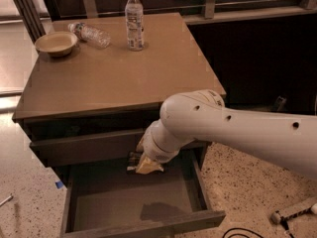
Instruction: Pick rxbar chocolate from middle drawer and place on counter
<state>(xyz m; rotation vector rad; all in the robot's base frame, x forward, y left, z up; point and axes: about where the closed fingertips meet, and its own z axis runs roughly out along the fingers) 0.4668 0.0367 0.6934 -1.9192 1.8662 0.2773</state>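
Note:
The middle drawer [124,202] is pulled wide open below the counter [114,73], and its flat bottom shows bare with a dark patch on it. My gripper [141,162] hangs over the drawer's back part, just under the upper drawer front. It is shut on the rxbar chocolate [133,159], a small dark bar with a pale patch, held above the drawer floor. My white arm reaches in from the right and hides part of the drawer's right side.
On the counter's far side stand an upright water bottle [134,21], a lying bottle [91,33] and a tan bowl [56,42]. The upper drawer [84,148] is slightly ajar. A cable and a tool [292,213] lie on the speckled floor at right.

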